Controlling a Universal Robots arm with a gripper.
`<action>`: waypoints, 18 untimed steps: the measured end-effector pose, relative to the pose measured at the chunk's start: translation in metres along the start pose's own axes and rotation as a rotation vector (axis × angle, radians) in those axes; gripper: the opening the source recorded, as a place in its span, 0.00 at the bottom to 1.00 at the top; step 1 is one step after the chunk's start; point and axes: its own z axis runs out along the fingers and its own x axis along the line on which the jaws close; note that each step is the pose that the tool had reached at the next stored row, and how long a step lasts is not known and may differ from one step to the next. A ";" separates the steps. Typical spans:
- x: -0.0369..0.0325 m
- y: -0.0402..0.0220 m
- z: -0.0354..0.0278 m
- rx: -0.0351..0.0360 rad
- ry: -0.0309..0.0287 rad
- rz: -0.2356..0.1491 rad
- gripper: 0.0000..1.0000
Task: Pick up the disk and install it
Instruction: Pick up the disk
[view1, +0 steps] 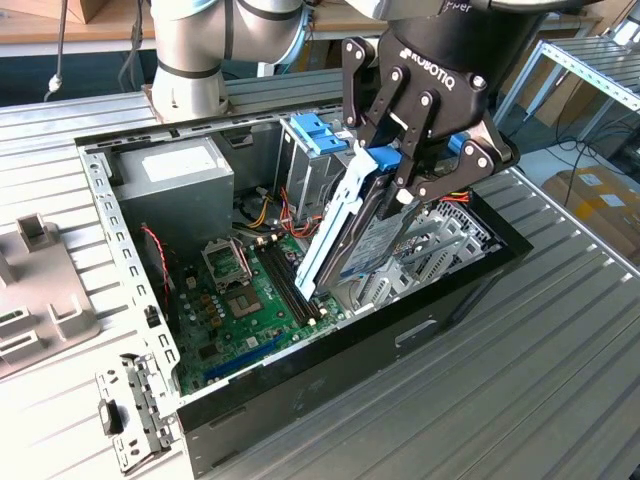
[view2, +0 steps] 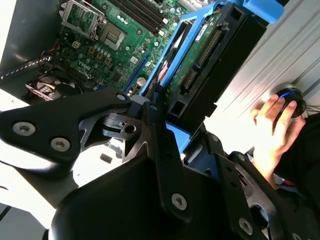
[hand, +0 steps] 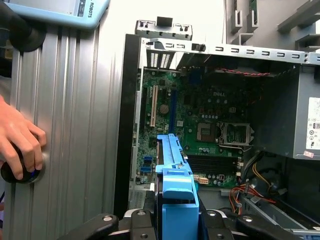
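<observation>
The carrying-in step is in hand, as I judge it: the gripper (view1: 400, 185) is clamped on the upper end of the disk (view1: 345, 225). The disk hangs tilted inside the open computer case (view1: 300, 400), its lower end just above the motherboard (view1: 235, 310) and beside the metal drive cage (view1: 300, 165), lifted but not yet seated. There is white lettering on the gripper's body and printed stickers on the disk and the power supply (view1: 190, 195), all left unread here.
</observation>
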 end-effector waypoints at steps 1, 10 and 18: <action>0.0002 -0.0007 0.0000 0.0000 0.0000 0.000 0.37; 0.0019 -0.0042 -0.0001 0.0000 0.0000 0.000 0.37; 0.0032 -0.0085 -0.0001 0.0000 0.0000 0.000 0.37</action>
